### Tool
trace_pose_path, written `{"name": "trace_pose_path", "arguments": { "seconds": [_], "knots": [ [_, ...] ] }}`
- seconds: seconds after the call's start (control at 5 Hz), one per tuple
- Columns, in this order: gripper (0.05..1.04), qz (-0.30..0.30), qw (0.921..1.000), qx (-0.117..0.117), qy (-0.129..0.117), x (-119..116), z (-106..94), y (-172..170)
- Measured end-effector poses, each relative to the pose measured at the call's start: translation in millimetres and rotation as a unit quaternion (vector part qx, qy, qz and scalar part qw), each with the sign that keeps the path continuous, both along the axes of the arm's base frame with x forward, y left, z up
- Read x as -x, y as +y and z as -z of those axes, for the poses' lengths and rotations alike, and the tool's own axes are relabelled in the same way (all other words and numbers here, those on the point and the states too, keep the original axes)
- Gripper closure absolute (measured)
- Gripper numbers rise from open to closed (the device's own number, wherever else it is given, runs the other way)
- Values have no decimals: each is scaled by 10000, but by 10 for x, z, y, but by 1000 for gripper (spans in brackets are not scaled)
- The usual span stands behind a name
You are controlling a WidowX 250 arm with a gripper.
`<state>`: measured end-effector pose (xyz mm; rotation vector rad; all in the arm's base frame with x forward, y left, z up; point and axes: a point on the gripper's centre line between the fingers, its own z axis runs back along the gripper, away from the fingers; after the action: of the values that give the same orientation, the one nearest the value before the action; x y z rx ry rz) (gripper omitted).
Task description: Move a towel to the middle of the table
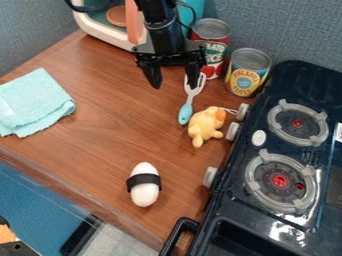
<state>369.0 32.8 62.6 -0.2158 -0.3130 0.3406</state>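
Observation:
The black gripper [175, 85] hangs over the back of the wooden table, its two fingers spread apart with nothing held between them. A light blue towel [33, 104] lies folded and slightly rumpled at the table's left edge, well to the left of the gripper and lower in the view. The table [107, 135] has a brown wood-grain top.
A spatula [189, 102] with a blue handle lies just under the gripper's right finger. Nearby are a yellow plush toy [205, 125], two cans [248, 72], a toy stove [287, 150] on the right, and a white egg-shaped object with a black band [144, 184] in front.

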Motion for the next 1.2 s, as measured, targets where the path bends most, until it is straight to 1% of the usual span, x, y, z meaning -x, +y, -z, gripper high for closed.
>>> {"name": "trace_pose_path", "arguments": {
  "seconds": [0.2,0.4,0.6,0.8,1.0,1.2],
  "knots": [
    [83,-7,9999,54,160,27,112,-12],
    [83,-377,9985,227,316,233,166,187],
    [83,-637,9972,-349,179,433,41,415],
    [83,-1028,9923,-694,64,679,-91,723],
    [83,-1493,9874,-488,167,938,-8,1034],
    [83,-1936,9801,-241,355,1171,128,1295]
  ]
}}
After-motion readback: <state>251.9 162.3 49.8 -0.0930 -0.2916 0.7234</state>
